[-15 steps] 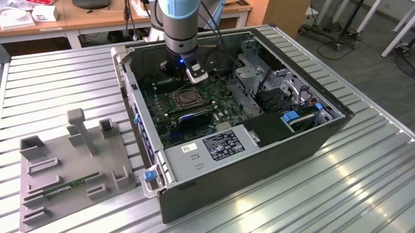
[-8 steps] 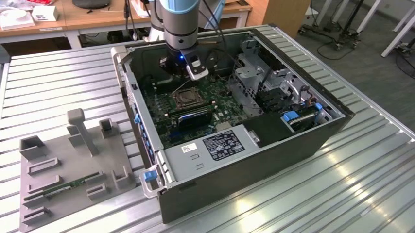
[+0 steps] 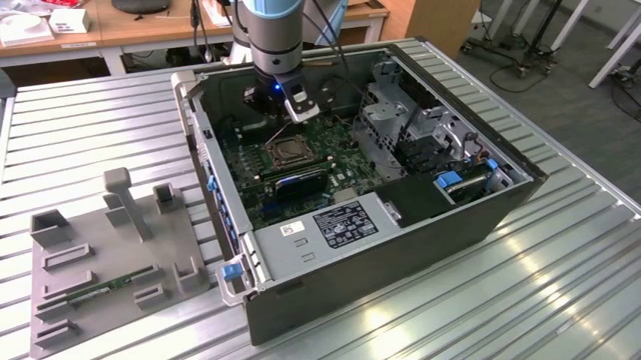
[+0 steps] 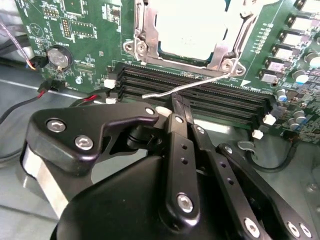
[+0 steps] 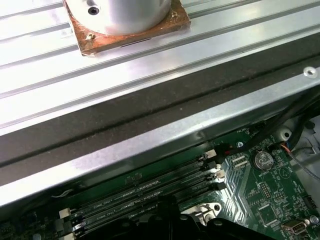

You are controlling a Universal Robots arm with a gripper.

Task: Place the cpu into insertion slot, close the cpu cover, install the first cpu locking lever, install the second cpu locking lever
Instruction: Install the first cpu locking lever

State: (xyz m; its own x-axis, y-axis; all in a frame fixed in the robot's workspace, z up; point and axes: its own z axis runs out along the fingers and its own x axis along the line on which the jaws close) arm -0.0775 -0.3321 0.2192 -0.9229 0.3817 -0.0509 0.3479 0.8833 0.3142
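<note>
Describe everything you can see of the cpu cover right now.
In the second wrist view the cpu cover is a thin, shiny silver metal frame with a square cutout. It lies flat over the socket and looks closed, with the pale face of the cpu showing through the cutout. Screw heads sit by its two near corners. A thin wire lever juts from one corner and slants loose over the black memory slots, with the shut gripper right at it.

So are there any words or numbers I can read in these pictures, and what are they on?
Power supply label: print too small to read.
Small white sticker beside it: too small to read.
Motherboard white markings: blurred, unreadable.
Memory slots lettering: too faint to read.
Nothing can be quoted.
</note>
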